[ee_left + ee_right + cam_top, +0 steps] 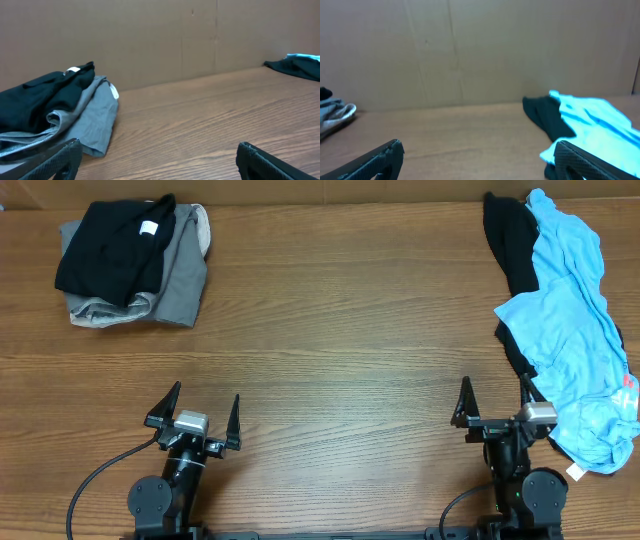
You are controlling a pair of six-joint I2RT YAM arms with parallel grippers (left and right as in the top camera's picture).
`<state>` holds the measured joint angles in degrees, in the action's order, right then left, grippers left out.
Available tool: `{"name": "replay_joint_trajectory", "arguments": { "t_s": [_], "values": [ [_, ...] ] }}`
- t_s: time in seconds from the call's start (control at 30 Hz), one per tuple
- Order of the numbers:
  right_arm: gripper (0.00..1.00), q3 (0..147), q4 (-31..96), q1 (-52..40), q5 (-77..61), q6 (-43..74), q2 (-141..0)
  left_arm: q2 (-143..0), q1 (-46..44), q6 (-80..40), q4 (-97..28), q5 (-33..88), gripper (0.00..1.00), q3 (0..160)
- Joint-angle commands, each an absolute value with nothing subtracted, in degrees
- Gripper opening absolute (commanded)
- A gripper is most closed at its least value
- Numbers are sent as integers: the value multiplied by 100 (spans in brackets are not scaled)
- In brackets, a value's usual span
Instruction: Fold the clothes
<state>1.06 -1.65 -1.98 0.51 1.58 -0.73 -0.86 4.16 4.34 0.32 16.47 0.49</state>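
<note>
A crumpled light blue T-shirt [570,340] lies along the table's right side on top of a black garment [508,235]; the right wrist view shows the same blue shirt [592,125] and black cloth [545,117]. At the far left sits a folded stack: a black garment [110,245] on grey ones [180,280], seen in the left wrist view as black [40,97] over grey [97,122]. My left gripper [195,405] is open at the near left, holding nothing. My right gripper [497,398] is open at the near right, its right finger beside the blue shirt's edge.
A brown cardboard wall [165,40] stands behind the wooden table [340,330]. A black cable [95,480] loops by the left arm's base. A white tag [577,471] and a red mark [629,383] show on the blue shirt near the right edge.
</note>
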Motion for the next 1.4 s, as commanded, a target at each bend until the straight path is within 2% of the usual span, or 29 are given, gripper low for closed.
{"name": "replay_joint_trajectory", "arguments": {
  "t_s": [0.0, 0.27, 0.53, 0.8, 1.0, 1.17, 1.37],
  "values": [
    [100, 224, -209, -217, 141, 56, -19, -36, 458, 314, -75, 1761, 100, 257],
    [100, 930, -89, -217, 143, 56, -25, -652, 458, 296, -521, 1761, 100, 1105],
    [100, 2421, 1096, -217, 150, 56, -836, -2993, 458, 296, -998, 2088, 100, 2794],
    [100, 4139, 2209, -217, 143, 60, -2849, -5645, 447, 342, -2655, 2272, 100, 5581],
    [100, 5468, 3334, -213, 106, 172, -4617, -7054, 408, 657, -3933, 2329, 100, 7262],
    [100, 6595, 4139, -213, -113, 169, -6184, -7782, 322, 731, -4388, 2189, 100, 7894],
    [100, 6862, 4099, -213, -537, 169, -7352, -8307, 333, 1144, -4309, 2187, 100, 7891]
  ]
}}
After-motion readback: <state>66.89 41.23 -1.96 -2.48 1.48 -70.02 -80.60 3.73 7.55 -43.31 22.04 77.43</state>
